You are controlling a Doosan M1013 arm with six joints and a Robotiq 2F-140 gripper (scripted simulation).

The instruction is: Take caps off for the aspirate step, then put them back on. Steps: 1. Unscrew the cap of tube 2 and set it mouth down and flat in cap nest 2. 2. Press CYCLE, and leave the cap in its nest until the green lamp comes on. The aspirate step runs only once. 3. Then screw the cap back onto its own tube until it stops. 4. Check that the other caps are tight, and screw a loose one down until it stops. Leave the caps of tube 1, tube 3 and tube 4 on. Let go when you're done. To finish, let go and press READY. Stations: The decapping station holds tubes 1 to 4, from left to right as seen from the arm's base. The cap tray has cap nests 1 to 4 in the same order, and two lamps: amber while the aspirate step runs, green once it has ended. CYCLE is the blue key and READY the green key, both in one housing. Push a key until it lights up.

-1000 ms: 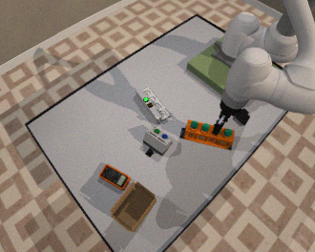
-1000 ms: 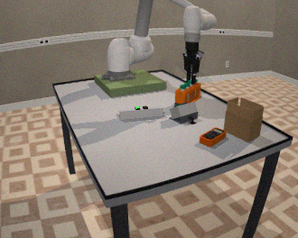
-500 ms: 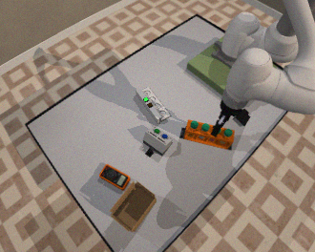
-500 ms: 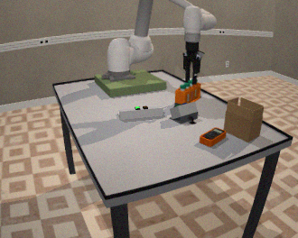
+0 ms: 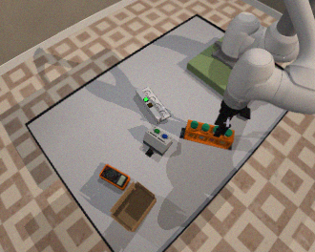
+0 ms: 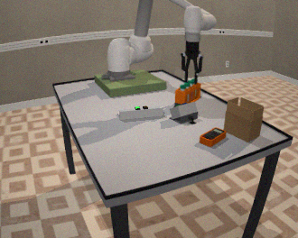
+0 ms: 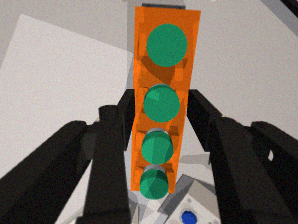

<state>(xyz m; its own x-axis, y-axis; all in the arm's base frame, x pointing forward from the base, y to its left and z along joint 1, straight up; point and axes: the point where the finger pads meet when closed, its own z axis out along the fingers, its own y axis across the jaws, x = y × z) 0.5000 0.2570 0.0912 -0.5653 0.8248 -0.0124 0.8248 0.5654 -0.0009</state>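
i'm over the rack [image 7: 142, 150], which runs top to bottom mid-frame in the wrist view, gripper [image 7: 162, 125] half spread and holding nothing, fingers either side of the second cap from the top [image 7: 161, 103], so it lies straight below.

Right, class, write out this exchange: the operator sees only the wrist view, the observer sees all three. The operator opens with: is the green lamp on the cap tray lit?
Observer: Yes. The top view shows a green lamp glowing at one end of the cap tray.
Operator: I see only the blue key. Where is the green one?
Observer: The green key sits beside it in the same housing, left of the blue key in the top view.
Operator: What else is on the table?
Observer: A cardboard box and an orange meter, well apart from the tube rack.
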